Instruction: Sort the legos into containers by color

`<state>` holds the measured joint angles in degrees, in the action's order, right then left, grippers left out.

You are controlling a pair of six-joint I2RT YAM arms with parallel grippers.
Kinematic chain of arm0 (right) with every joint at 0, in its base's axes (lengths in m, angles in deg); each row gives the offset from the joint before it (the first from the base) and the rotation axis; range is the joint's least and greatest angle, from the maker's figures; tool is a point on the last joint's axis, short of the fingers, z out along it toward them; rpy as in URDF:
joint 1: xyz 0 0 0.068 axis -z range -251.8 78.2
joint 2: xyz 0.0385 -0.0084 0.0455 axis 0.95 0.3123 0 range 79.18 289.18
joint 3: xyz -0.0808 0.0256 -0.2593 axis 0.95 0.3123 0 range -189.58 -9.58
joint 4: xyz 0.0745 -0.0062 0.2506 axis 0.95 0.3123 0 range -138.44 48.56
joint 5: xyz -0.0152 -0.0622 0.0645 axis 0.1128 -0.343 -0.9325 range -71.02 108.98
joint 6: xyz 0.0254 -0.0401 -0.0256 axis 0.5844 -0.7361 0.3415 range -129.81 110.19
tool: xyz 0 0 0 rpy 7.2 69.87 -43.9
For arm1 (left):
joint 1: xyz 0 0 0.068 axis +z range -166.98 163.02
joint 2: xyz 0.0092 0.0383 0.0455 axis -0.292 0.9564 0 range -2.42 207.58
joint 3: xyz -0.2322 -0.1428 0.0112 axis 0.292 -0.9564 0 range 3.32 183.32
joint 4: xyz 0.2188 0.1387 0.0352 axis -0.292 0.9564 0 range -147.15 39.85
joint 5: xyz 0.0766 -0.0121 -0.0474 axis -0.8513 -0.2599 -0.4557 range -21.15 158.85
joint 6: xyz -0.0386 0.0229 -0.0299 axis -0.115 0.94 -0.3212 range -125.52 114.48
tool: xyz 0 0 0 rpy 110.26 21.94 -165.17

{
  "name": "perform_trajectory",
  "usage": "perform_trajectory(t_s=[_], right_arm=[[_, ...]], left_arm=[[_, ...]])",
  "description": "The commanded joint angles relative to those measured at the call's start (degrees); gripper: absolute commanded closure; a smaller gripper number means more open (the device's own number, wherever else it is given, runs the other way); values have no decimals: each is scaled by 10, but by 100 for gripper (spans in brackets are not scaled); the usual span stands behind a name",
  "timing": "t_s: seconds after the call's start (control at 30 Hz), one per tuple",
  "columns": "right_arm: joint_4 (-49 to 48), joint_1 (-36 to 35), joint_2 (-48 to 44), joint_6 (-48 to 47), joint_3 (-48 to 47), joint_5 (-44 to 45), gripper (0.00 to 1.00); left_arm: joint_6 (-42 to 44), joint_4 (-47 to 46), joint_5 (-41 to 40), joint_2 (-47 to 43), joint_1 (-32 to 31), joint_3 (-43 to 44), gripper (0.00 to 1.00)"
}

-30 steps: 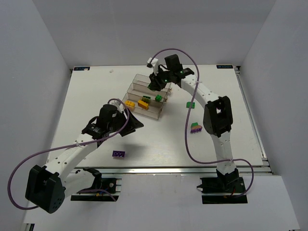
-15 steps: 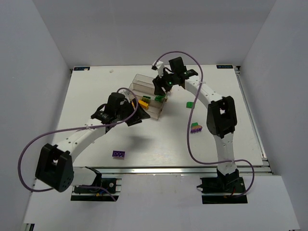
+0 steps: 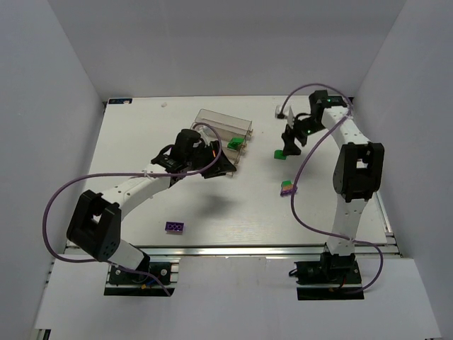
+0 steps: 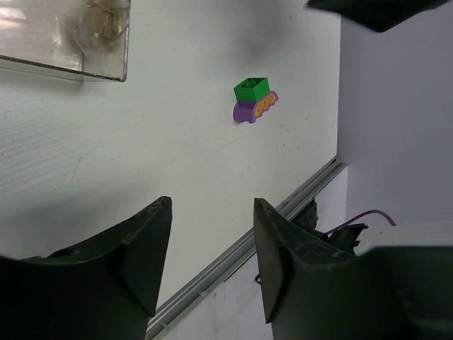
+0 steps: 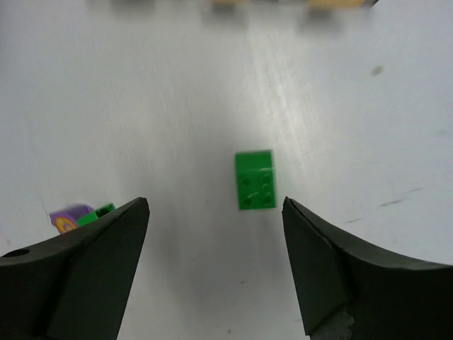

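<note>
Green is my concern here: a lone green brick [image 5: 255, 180] lies flat on the white tabletop [image 3: 141, 142] toward its far right corner, well apart from the clear bins [image 3: 212, 117] by the middle of the far edge. My right pincer [image 5: 216, 205] hangs over it, jaws wide apart and holding nothing. The brick sits nearer my right finger than my left, so I judge I should shift sideways until it is centred, then come straight down. Its sides look roughly square to my fingers, so I would close on two flat faces, low on the body, not on the studs or a corner, or it may squirt out.

A small green-on-purple stack [image 5: 74, 216] lies nearer the right edge, clear of my descent. One green piece [image 3: 234, 143] already shows in a bin, and that is probably where this one belongs.

My left pincer [image 4: 212, 205] hovers by the near end of the bins, jaws apart and empty, so I must carry across without meeting it. A purple brick [image 3: 175, 227] waits near the near edge.
</note>
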<state>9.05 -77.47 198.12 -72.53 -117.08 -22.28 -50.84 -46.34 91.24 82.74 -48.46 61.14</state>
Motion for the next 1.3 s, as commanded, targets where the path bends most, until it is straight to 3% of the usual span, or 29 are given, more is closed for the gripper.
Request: perform_trajectory(t_s=[0.0,0.1,0.33,0.53,0.73,0.8,0.83,0.87,0.97,1.17,1.27], right_arm=[[2,-19,-25,-159,88,71,17],[-80,-23,-22,-156,131,105,15],[-155,-33,40,-78,77,149,15],[-166,-39,66,-77,79,163,16],[-138,-41,84,-80,64,152,26],[-129,-43,83,-84,66,148,37],[-126,-43,82,-85,66,145,45],[-124,-42,82,-86,66,142,61],[-105,-43,56,-86,64,116,81],[-64,-85,-15,-49,33,22,100],[-133,-137,-41,69,26,0,100]], left_arm=[[1,-12,4,-23,-9,1,38],[-2,-5,-5,-38,-16,-9,36],[-17,9,-30,-86,-21,-46,35],[-28,21,-42,-123,-21,-75,35],[-29,38,-51,-139,-21,-81,35],[-30,44,-54,-144,-21,-83,35],[-30,47,-60,-147,-21,-84,35],[-32,49,-63,-152,-21,-85,35],[-33,68,-79,-168,-21,-91,35],[-42,97,-120,-206,-21,-116,35],[-56,104,-133,-228,-21,-132,35]])
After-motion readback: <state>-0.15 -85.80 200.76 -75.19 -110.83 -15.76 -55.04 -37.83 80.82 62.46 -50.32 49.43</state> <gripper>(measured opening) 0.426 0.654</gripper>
